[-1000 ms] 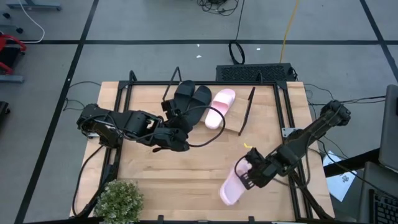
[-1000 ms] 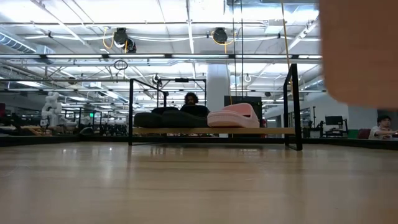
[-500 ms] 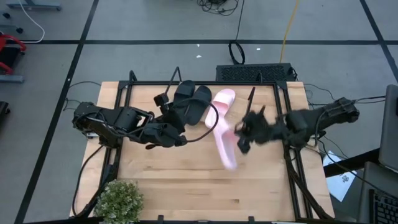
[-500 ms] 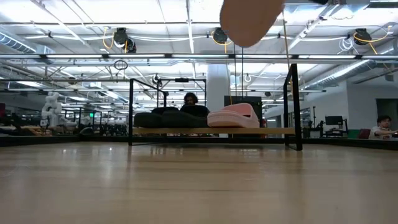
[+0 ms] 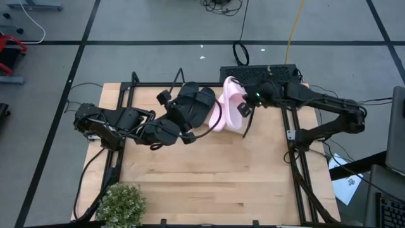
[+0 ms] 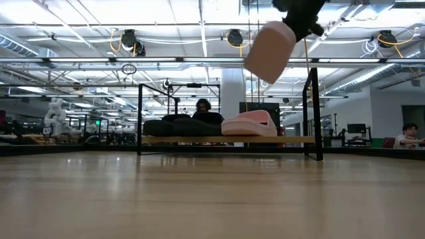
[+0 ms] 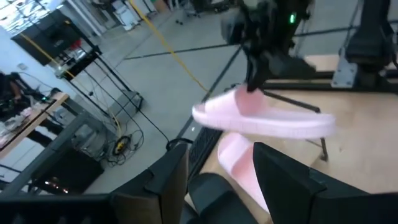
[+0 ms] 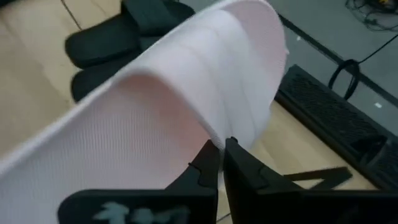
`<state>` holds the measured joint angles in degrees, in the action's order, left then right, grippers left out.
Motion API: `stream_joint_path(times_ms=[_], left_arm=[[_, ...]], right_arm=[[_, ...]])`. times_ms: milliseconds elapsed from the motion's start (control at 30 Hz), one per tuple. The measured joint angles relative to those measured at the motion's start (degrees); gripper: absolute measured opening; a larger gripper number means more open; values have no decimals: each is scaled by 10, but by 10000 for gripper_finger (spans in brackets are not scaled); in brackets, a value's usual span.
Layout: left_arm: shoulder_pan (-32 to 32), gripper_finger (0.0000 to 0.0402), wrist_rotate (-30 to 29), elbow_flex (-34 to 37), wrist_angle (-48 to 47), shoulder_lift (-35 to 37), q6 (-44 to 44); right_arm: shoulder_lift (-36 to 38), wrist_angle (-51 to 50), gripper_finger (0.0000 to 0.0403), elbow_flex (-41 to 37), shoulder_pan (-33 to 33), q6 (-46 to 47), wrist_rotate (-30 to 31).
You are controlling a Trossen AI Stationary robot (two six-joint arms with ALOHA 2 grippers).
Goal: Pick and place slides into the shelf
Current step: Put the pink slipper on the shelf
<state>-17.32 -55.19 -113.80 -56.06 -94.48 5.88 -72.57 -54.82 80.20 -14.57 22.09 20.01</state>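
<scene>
Right now I have the right gripper clamped on a pink slide, jaws pinched on its strap, held above the shelf beside the second pink slide (black pair already there). Left gripper waits nearby over the bench, jaws apart.

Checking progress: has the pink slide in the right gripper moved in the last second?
Yes. The held pink slide went from the table's near right edge up to the shelf, above the shelved pink slide.
</scene>
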Motion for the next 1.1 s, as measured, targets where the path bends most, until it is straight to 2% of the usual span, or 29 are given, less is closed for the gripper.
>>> stream_joint_path(times_ms=[233,700,1100], left_arm=[[9,188,-19,0,32,0,-1],[36,188,-5,0,30,0,-19],[38,188,1,0,31,0,-43]], right_arm=[[-51,-13,0,0,-45,-43,-23],[-92,-101,0,0,-46,-17,6],[-131,-104,0,0,-47,2,7]])
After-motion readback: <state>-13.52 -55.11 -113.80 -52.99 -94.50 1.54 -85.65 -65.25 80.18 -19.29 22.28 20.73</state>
